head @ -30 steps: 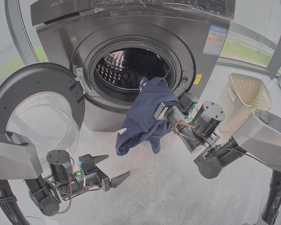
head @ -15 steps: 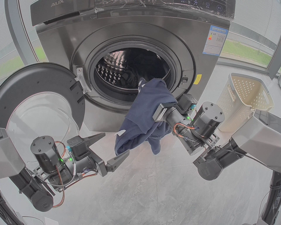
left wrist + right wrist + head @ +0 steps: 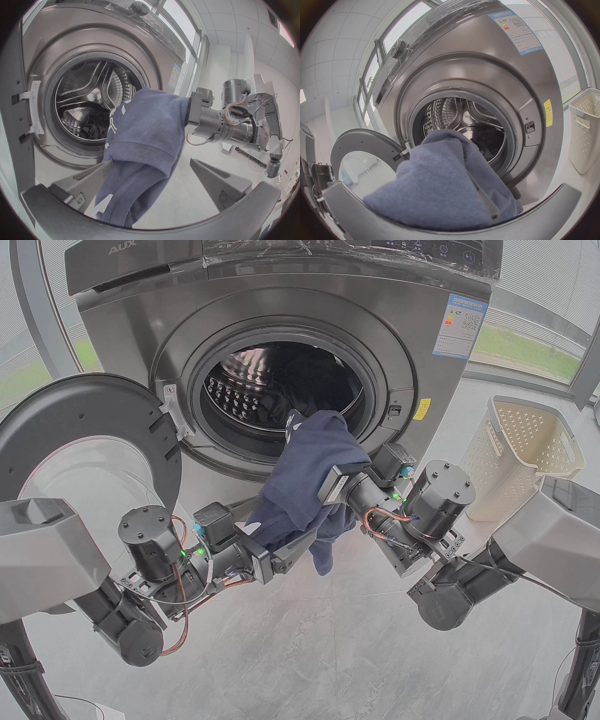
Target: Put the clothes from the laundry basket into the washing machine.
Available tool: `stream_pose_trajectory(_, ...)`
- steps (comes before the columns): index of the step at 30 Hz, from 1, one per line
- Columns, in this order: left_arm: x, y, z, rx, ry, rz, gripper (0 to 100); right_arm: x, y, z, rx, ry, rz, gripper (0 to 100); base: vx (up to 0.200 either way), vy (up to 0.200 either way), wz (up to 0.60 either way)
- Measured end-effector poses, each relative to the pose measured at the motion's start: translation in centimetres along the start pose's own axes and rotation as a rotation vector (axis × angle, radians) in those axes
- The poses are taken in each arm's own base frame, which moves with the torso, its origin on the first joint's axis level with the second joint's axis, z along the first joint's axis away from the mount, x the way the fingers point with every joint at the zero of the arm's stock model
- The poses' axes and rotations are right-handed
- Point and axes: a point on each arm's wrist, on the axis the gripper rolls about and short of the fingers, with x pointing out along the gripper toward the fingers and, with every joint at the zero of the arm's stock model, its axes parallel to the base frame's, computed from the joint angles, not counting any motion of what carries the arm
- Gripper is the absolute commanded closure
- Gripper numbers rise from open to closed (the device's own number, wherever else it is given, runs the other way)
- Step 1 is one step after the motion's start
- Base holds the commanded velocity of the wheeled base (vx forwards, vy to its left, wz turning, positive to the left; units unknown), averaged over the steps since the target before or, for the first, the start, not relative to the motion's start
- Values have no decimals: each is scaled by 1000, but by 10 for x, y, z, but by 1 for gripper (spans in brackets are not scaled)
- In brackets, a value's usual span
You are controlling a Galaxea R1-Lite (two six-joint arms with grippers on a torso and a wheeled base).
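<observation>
A navy garment hangs in front of the washing machine's open drum, draped over my right gripper, which is shut on it. In the right wrist view the cloth covers the fingers. My left gripper sits just below, open, its two fingers either side of the garment's hanging lower part. Dark clothes lie inside the drum. The cream laundry basket stands on the floor to the right of the machine.
The round machine door is swung open to the left, close behind my left arm. Grey tiled floor stretches in front of the machine. Windows lie behind it on both sides.
My left arm has risen and swung right, bringing its open fingers around the garment's hanging end. The right gripper has carried the garment slightly left.
</observation>
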Motion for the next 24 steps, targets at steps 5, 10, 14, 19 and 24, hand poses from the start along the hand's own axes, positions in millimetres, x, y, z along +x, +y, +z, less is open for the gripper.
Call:
stream_pose_trajectory(5, 18, 3, -7, 4, -17, -5, 0, -1, 4, -1, 3, 4, 7, 100, 0, 0, 0)
stream_pose_trajectory(10, 35, 5, -14, 6, -28, -1, 0, -2, 8, -2, 8, 7, 16, 100, 0, 0, 0)
stream_pose_trajectory(14, 46, 6, -22, 3, -20, 0, 0, -3, 13, -3, 13, 11, 17, 100, 0, 0, 0)
stream_pose_trajectory(19, 59, 8, -30, 4, -30, 20, 0, -5, 19, -4, 18, 17, 25, 100, 0, 0, 0)
stream_pose_trajectory(24, 73, 12, -34, 6, -56, 48, 0, -8, 22, -6, 22, 26, 31, 100, 0, 0, 0)
